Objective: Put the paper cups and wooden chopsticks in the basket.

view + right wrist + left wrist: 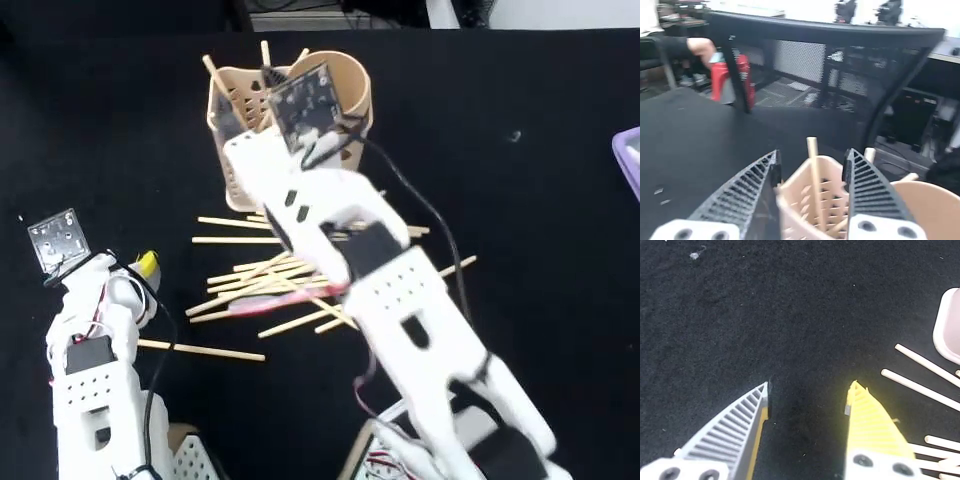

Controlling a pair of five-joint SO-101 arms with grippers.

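Above basket (801,212), right jaws spread, empty — drop-off spot, chopsticks (813,170) standing inside. Left jaws spread low over counter (765,315) — near loose chopsticks (920,389), likely for next pick.

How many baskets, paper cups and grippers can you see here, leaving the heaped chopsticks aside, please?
Basket: 1
Paper cup: 1
Grippers: 2, the left gripper and the right gripper
Total: 4
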